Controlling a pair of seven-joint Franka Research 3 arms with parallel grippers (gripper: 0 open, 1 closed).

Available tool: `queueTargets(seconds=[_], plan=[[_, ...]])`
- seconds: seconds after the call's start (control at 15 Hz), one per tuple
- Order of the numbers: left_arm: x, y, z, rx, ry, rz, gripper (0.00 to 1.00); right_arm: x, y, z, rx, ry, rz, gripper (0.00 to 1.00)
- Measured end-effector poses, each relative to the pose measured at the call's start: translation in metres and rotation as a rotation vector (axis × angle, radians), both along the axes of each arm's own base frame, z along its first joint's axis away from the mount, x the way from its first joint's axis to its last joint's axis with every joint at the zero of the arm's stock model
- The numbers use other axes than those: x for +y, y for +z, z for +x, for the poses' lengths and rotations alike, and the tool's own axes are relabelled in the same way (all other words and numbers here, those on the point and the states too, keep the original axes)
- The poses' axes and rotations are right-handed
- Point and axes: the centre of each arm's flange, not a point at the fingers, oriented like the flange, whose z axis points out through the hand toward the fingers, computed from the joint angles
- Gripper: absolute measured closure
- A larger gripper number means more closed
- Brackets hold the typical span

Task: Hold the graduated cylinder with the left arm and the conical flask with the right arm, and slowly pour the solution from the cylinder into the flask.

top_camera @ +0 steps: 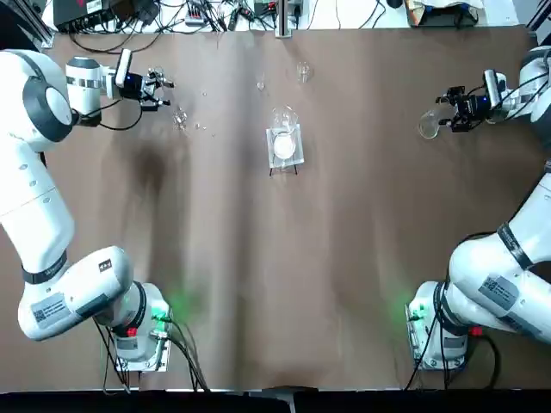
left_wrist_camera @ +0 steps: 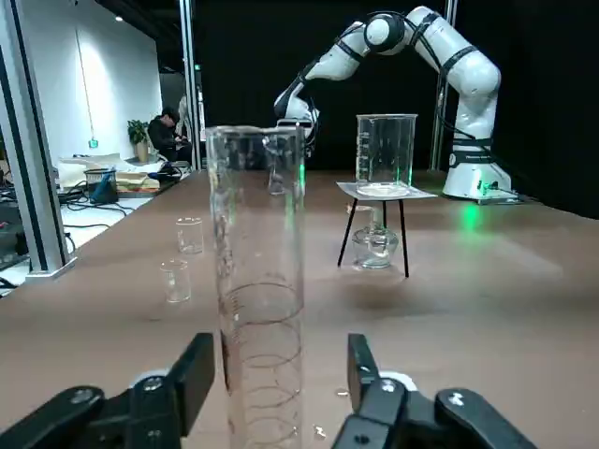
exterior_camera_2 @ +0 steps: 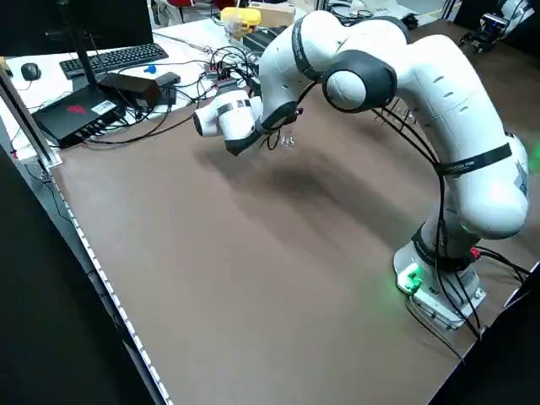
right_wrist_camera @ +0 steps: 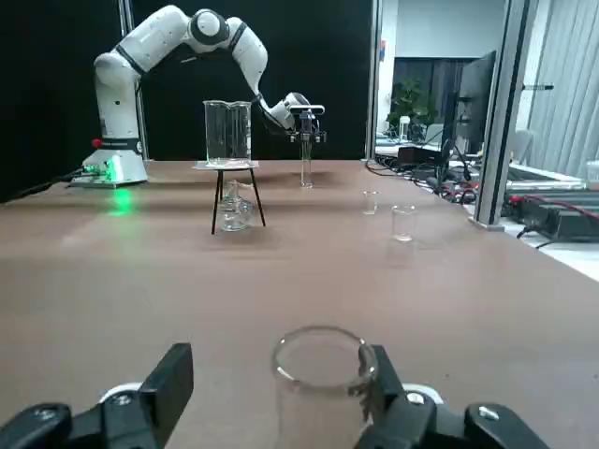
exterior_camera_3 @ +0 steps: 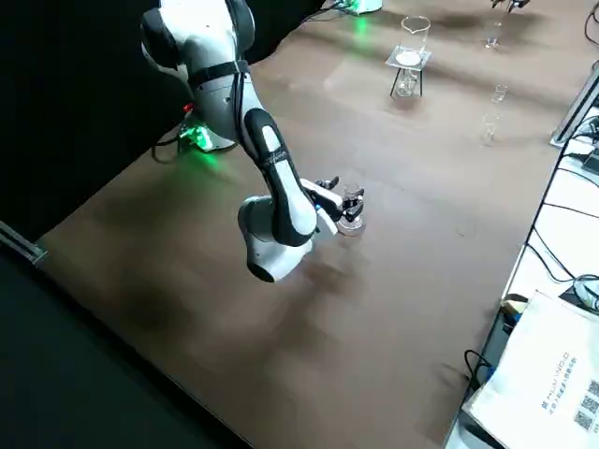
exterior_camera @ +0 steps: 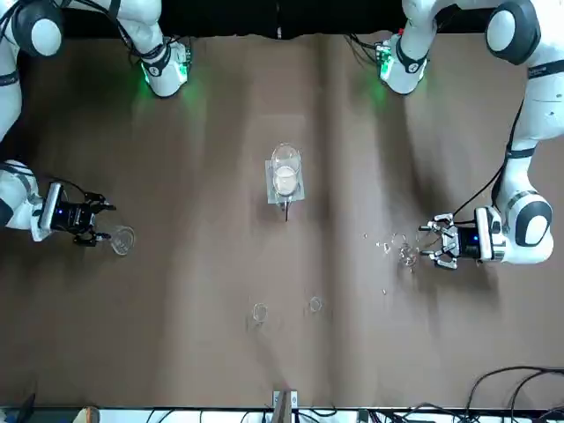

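The graduated cylinder (left_wrist_camera: pixel 257 281) stands upright on the brown table at the far left, a tall clear tube with printed marks. My left gripper (left_wrist_camera: pixel 276 360) is open, a finger on each side of its middle; one finger is close to the glass and the other stands apart. From the front the cylinder (exterior_camera: pixel 407 256) shows just off the left gripper (exterior_camera: pixel 432 241). The conical flask (top_camera: pixel 428 126) sits at the far right. My right gripper (top_camera: pixel 449 110) is open around the flask's neck (right_wrist_camera: pixel 323 374), low over the table.
A glass beaker on a white disc sits on a small tripod stand (top_camera: pixel 284 144) at the table's middle far side. Two small glass vials (top_camera: pixel 303 71) stand beyond it. Tiny glass bits (exterior_camera: pixel 384 247) lie near the cylinder. Cables and equipment line the far edge.
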Motion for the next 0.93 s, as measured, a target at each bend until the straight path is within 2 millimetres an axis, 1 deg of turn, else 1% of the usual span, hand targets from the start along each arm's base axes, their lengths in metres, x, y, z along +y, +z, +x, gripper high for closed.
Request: queueTargets(seconds=[0.07, 0.13, 0.2, 0.27, 0.33, 0.4, 0.47, 0.53, 0.6, 0.67, 0.8, 0.87, 0.93], plan=[[0.000, 0.000, 0.000, 0.000, 0.000, 0.000, 0.34, -0.001, 0.002, 0.002, -0.015, 0.002, -0.003, 0.19], [0.000, 0.000, 0.000, 0.000, 0.000, 0.000, 0.41, -0.002, 0.005, 0.006, -0.028, 0.004, -0.008, 0.19], [0.000, 0.000, 0.000, 0.000, 0.000, 0.000, 0.48, -0.003, 0.006, 0.008, -0.034, 0.005, -0.011, 0.22], [0.000, 0.000, 0.000, 0.000, 0.000, 0.000, 0.48, -0.003, 0.007, 0.009, -0.038, 0.005, -0.013, 0.23], [0.000, 0.000, 0.000, 0.000, 0.000, 0.000, 0.52, -0.004, 0.006, 0.010, -0.041, 0.006, -0.014, 0.24], [0.000, 0.000, 0.000, 0.000, 0.000, 0.000, 0.52, -0.004, 0.005, 0.009, -0.045, 0.007, -0.013, 0.24], [0.000, 0.000, 0.000, 0.000, 0.000, 0.000, 0.56, -0.003, 0.002, 0.009, -0.048, 0.008, -0.011, 0.26], [0.000, 0.000, 0.000, 0.000, -0.001, 0.001, 0.66, -0.003, -0.001, 0.008, -0.047, 0.009, -0.009, 0.26], [-0.003, 0.000, 0.001, 0.000, -0.006, 0.001, 0.66, -0.003, -0.007, 0.007, -0.042, 0.008, -0.005, 0.29], [-0.005, 0.001, 0.001, 0.003, -0.008, 0.002, 0.66, -0.003, -0.008, 0.006, -0.040, 0.007, -0.003, 0.29], [-0.007, 0.001, 0.002, 0.014, -0.009, 0.004, 0.66, -0.005, -0.008, 0.006, -0.040, 0.004, -0.004, 0.37], [-0.007, 0.003, 0.003, 0.018, -0.009, 0.006, 0.66, -0.005, -0.008, 0.006, -0.042, 0.003, -0.004, 0.37], [-0.007, 0.005, 0.005, 0.024, -0.006, 0.009, 0.66, -0.006, -0.007, 0.007, -0.043, 0.003, -0.005, 0.42]])
